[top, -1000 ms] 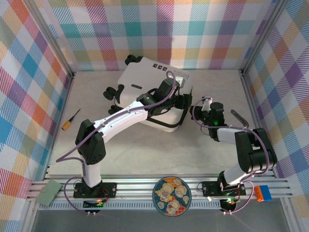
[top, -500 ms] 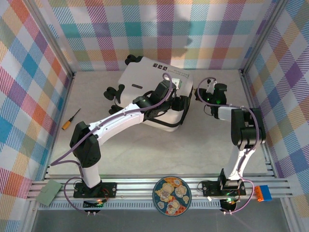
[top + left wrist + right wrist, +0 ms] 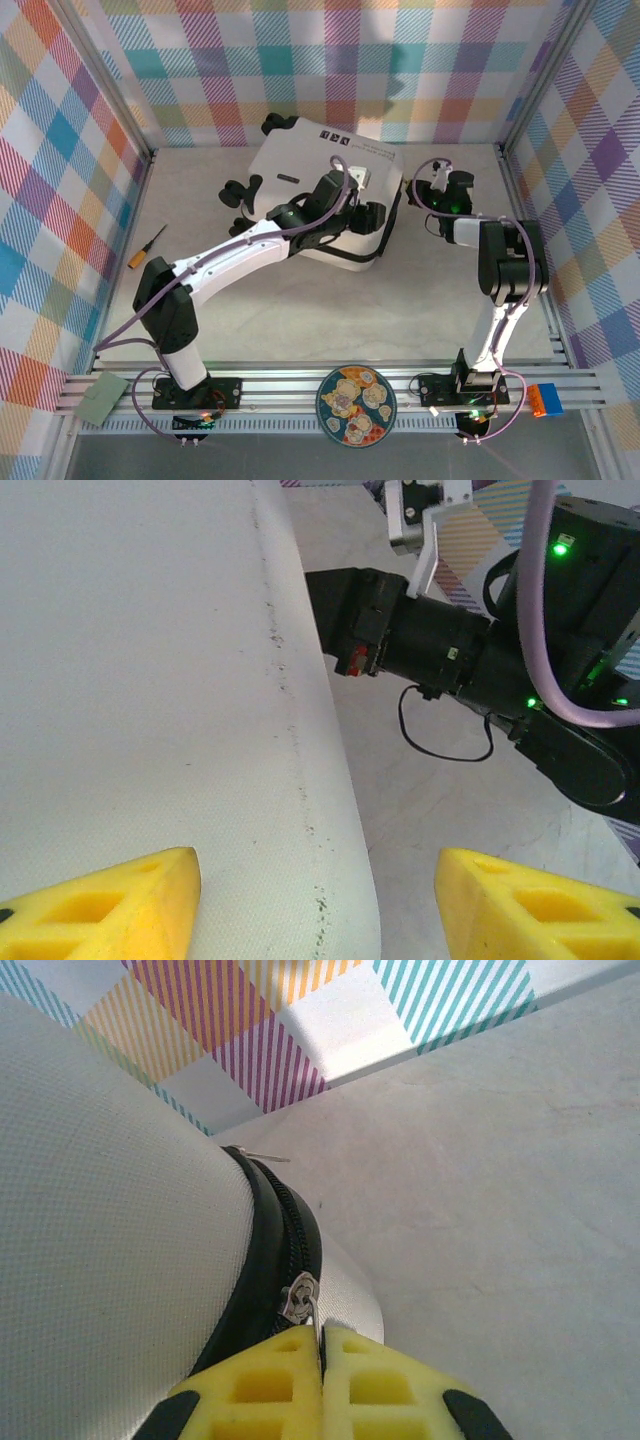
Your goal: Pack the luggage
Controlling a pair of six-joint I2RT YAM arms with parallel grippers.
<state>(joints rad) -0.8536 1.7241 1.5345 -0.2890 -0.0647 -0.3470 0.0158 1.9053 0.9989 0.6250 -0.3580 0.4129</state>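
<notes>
Orange-handled screwdriver [image 3: 146, 247] left on table; patterned plate [image 3: 356, 406], green pad [image 3: 100, 398] at near edge.

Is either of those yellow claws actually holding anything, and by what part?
The right gripper is pinched shut on the metal zipper pull of the luggage. The left gripper stands open over the luggage, holding nothing.

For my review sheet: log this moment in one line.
left pincer: open over luggage | right pincer: shut on zip pull | luggage: closed
</notes>
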